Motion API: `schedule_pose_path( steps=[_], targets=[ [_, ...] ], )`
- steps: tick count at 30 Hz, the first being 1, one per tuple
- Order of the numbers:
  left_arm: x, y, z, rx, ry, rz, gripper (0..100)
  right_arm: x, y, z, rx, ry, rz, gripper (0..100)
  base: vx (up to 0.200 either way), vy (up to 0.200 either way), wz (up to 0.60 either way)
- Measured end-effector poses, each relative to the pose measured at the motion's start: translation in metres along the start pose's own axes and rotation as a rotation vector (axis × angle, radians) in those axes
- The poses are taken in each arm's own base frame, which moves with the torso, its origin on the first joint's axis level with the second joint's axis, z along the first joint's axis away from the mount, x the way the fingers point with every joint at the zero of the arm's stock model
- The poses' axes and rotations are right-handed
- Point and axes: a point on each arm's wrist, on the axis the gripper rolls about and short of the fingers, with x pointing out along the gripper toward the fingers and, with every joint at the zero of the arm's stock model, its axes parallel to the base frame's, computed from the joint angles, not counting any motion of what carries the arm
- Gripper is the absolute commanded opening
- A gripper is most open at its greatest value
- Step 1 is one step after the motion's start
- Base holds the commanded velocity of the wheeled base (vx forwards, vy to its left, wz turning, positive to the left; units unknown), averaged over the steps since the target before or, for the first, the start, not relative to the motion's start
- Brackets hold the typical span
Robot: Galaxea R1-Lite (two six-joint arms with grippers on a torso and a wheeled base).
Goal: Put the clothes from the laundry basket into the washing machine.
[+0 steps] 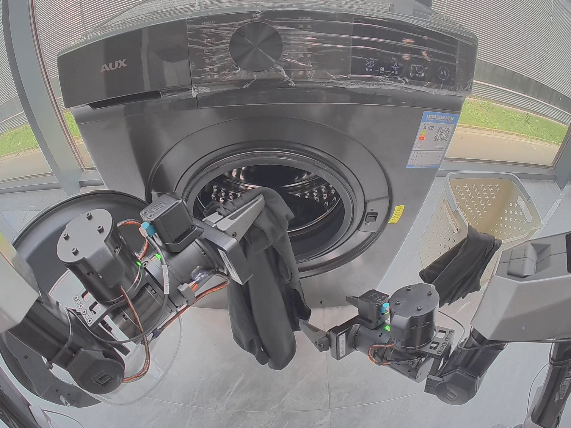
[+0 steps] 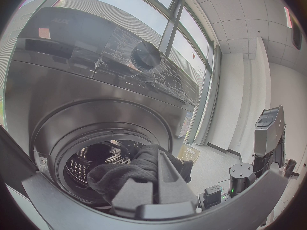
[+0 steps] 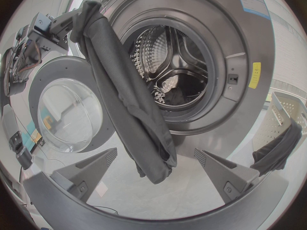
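Note:
My left gripper [image 1: 253, 206] is shut on a dark grey garment [image 1: 267, 292], held up in front of the washing machine's open drum [image 1: 297, 197]. The garment [image 3: 128, 96] hangs long, its lower end reaching below the drum's rim. In the left wrist view its bunched top [image 2: 128, 173] sits between the fingers [image 2: 169, 176]. My right gripper [image 1: 309, 331] is low, just right of the garment's lower end, and is open [image 3: 156, 166] with nothing in it. Another dark cloth [image 1: 461, 266] drapes over the laundry basket's rim [image 1: 493, 203] on the right.
The round glass door [image 1: 35, 239] stands swung open at the left, behind my left arm. A dark item [image 3: 182, 90] lies inside the drum. The basket [image 3: 281, 118] stands on the pale floor beside the machine's right side.

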Motion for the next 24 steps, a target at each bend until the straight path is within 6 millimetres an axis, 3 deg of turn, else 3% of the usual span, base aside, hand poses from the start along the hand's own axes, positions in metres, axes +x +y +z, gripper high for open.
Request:
schedule_pose_path(
  steps=[8, 24],
  targets=[
    [0.000, 0.000, 0.002, 0.001, -0.008, -0.001, 0, 0.016, 0.000, -0.009, -0.008, 0.012, 0.009, 100, 0.000, 0.000, 0.00],
    [-0.002, -0.002, 0.015, 0.004, -0.051, -0.014, 0, 0.064, -0.034, -0.033, -0.006, 0.001, -0.018, 100, 0.000, 0.000, 0.00]
  ],
)
